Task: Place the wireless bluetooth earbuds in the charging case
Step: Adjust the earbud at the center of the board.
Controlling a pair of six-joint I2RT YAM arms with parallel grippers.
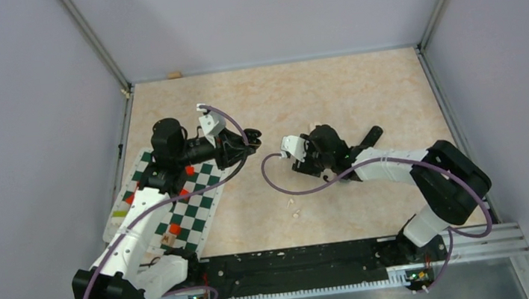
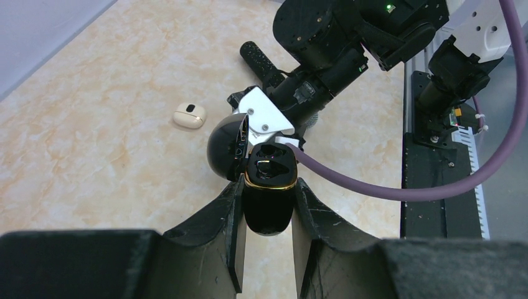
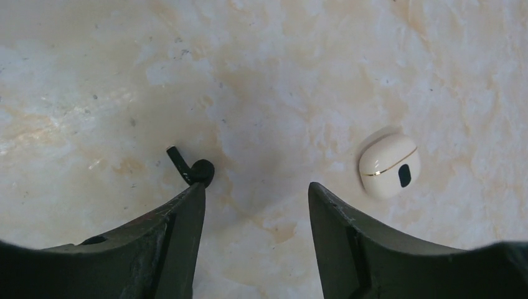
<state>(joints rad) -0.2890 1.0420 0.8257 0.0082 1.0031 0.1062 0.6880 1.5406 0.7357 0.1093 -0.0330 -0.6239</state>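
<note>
My left gripper (image 2: 269,187) is shut on a black charging case (image 2: 268,205) with a gold rim, held off the table with its lid (image 2: 223,148) hinged open to the left. In the top view it (image 1: 245,141) sits left of centre. My right gripper (image 3: 255,187) is open and points down at the table, nothing between its fingers. One black stemmed earbud (image 3: 193,169) lies on the table right at the tip of its left finger, outside the gap. Two tiny white earbuds (image 1: 294,208) lie nearer the front. Whether the black case's wells hold anything I cannot tell.
A closed white case (image 3: 389,165) with a gold line lies just behind my right gripper, also the white case (image 2: 189,115) in the left wrist view. A black microphone (image 1: 370,137) lies behind the right gripper. A green-and-white chequered mat (image 1: 192,210) covers the left side. Purple cables trail from both wrists.
</note>
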